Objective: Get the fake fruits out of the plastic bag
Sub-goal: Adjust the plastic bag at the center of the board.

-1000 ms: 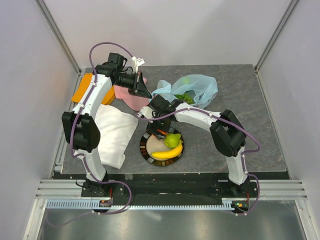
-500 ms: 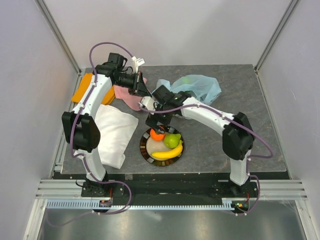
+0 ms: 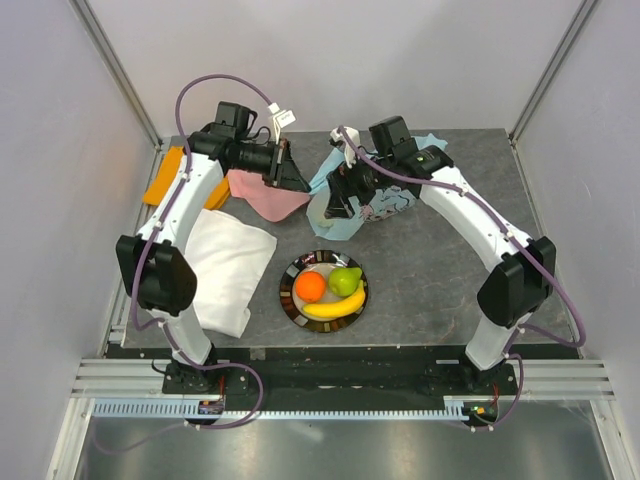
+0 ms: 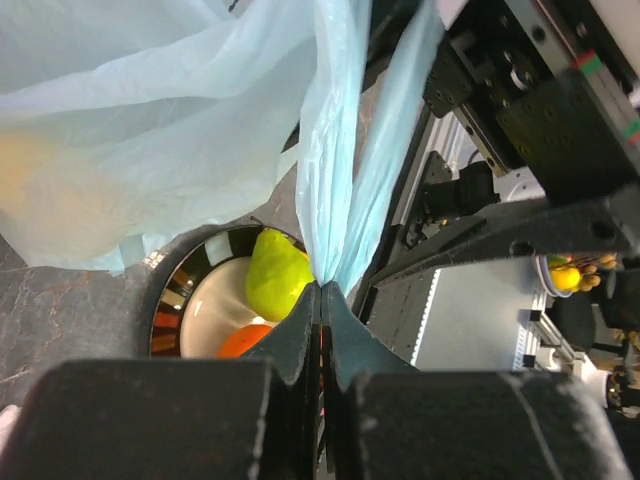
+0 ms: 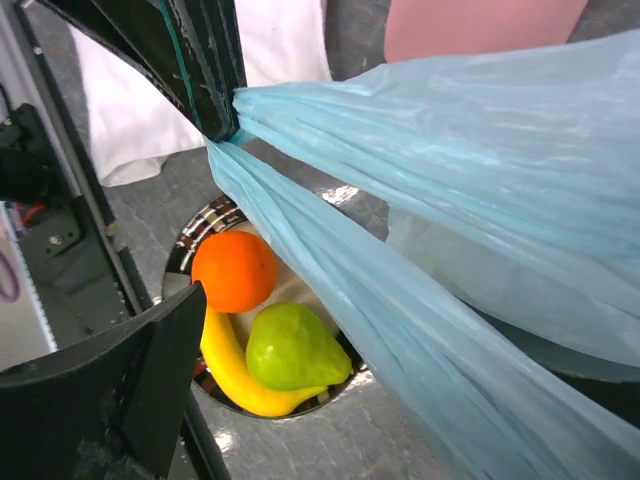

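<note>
Now the orange [image 3: 310, 286] sits on the plate [image 3: 287, 301]; your right fingers [image 5: 110, 390], wide open, are back at the plastic bag [image 3: 385, 200] your left fingers [image 4: 295, 340] clamp, ready for the next fruit.

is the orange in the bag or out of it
Out: the orange sits on the plate beside the pear and banana.

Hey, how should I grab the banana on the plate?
Grip the banana mid-length from straight above, jaws across its narrow width; it lies flat along the plate's near rim, pear and orange crowding its far side, so sideways approaches look blocked.
</note>
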